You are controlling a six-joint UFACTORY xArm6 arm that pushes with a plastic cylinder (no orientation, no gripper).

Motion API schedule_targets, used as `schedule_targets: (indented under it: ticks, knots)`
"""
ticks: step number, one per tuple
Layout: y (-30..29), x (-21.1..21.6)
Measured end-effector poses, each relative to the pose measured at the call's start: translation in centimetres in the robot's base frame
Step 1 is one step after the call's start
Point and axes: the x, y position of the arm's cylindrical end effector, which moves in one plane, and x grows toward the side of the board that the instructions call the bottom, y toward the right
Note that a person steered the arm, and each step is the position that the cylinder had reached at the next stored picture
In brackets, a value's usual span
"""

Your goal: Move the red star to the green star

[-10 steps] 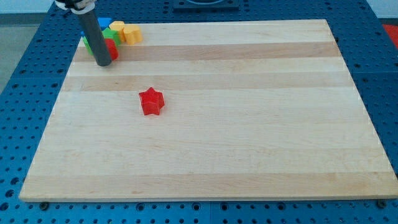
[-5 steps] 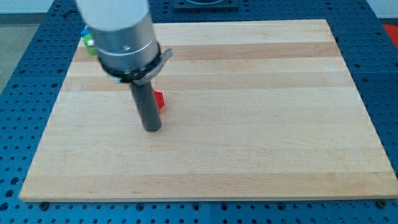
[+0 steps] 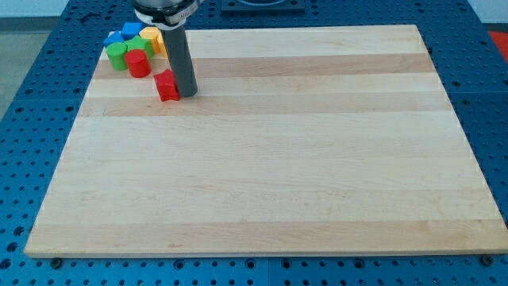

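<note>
1. Pressing against the red star [image 3: 167,86] from the view's right, my tip [image 3: 186,94] rests on the counter [image 3: 317,159]; the rod has no fingers, so nothing opens or closes and nothing is held, only touched at the star's right side.
2. The rod rises straight up from the tip to a pale housing cut off at the view's top edge.
3. The red star sits in the counter's upper left part, just below and to the right of the block cluster. Its points are too small to tell which way they face, and it has no clear long axis.
4. Near it, up and left, stands a red cylinder [image 3: 138,63], apart from the star by a narrow gap.
5. Behind the cylinder cluster a green block [image 3: 118,55], a second green block [image 3: 146,43] that may be the green star, blue blocks [image 3: 124,32] and a yellow block [image 3: 155,37] partly hidden by the rod.
6. The counter is a pale wooden board of lengthwise strips, lying on a blue perforated bench [image 3: 24,159].
</note>
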Motion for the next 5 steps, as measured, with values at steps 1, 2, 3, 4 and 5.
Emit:
schedule_targets:
  ticks: [1, 2, 3, 4, 5]
  knots:
    - [0.0, 3.4]
    - [-1.4, 3.6]
    - [-1.4, -0.5]
    - [-1.4, -3.7]
    - [-1.4, -3.4]
